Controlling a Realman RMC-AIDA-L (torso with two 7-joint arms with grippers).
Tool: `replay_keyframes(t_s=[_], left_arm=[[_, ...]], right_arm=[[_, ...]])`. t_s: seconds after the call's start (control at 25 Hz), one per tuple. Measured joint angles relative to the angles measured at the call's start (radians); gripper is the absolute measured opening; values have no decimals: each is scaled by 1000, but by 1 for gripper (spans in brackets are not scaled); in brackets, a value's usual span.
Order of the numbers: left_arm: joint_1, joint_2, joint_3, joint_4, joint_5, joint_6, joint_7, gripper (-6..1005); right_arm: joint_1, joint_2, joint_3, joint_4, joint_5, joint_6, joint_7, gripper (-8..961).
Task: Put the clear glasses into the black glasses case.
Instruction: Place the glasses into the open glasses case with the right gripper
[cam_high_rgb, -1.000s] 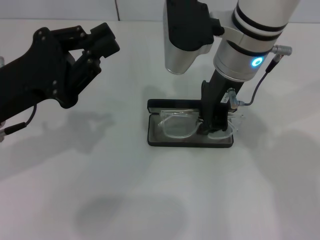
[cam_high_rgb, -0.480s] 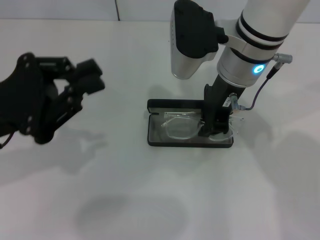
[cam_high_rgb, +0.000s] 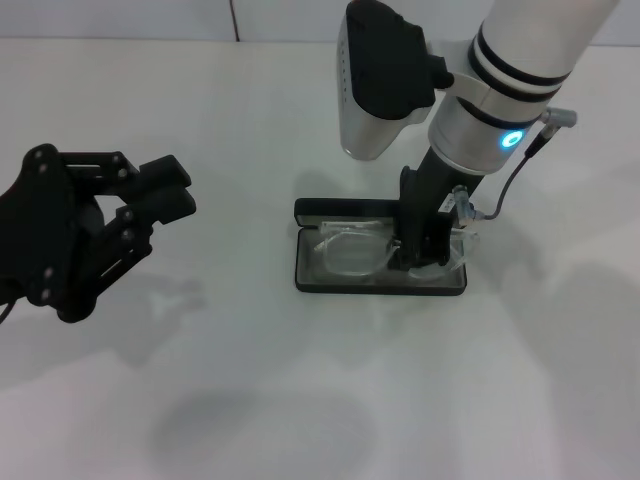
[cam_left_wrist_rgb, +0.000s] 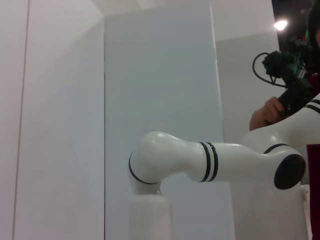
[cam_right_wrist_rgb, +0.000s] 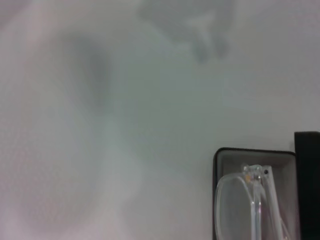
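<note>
The black glasses case (cam_high_rgb: 380, 286) lies open in the middle of the white table, lid (cam_high_rgb: 345, 210) at the back. The clear glasses (cam_high_rgb: 350, 252) lie along its grey inside, one lens end sticking slightly past the right rim. My right gripper (cam_high_rgb: 424, 252) points straight down into the right half of the case and is shut on the glasses near their right lens. The right wrist view shows a corner of the case (cam_right_wrist_rgb: 252, 155) and one clear lens (cam_right_wrist_rgb: 240, 205). My left gripper (cam_high_rgb: 165, 188) hangs raised, far to the left of the case.
Bare white table (cam_high_rgb: 330, 400) surrounds the case on all sides. A cable (cam_high_rgb: 510, 185) loops off my right wrist just right of the case. The left wrist view shows my right arm (cam_left_wrist_rgb: 200, 160), a person holding a dark device and the room behind.
My left arm has drawn back and down toward the left edge. My right gripper has shifted slightly left, and the glasses sit more squarely inside the case.
</note>
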Motion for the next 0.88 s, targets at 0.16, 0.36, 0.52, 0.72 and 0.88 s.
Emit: replay_keyframes(t_s=[0.16,0.36,0.52,0.72,0.88], left_arm=[[1,-3,0,-5,6,0,1,158],[1,-10,-1,-5,12,0,2,158],[2,-12,-1,-5,13,0,3,158],[2,-17,0,-5,22,1,11,159],[2,-22,-1,-5,41,6,13,159]], right_arm=[[13,0,-6,37,30,15,-22,116],[14,0,-20,43,32,32,-25,116],[17,0,-22,53,32,42,-24,116],[20,0,-23,62,33,50,-23,116],[29,0,-32,89,40,57,-23,116]])
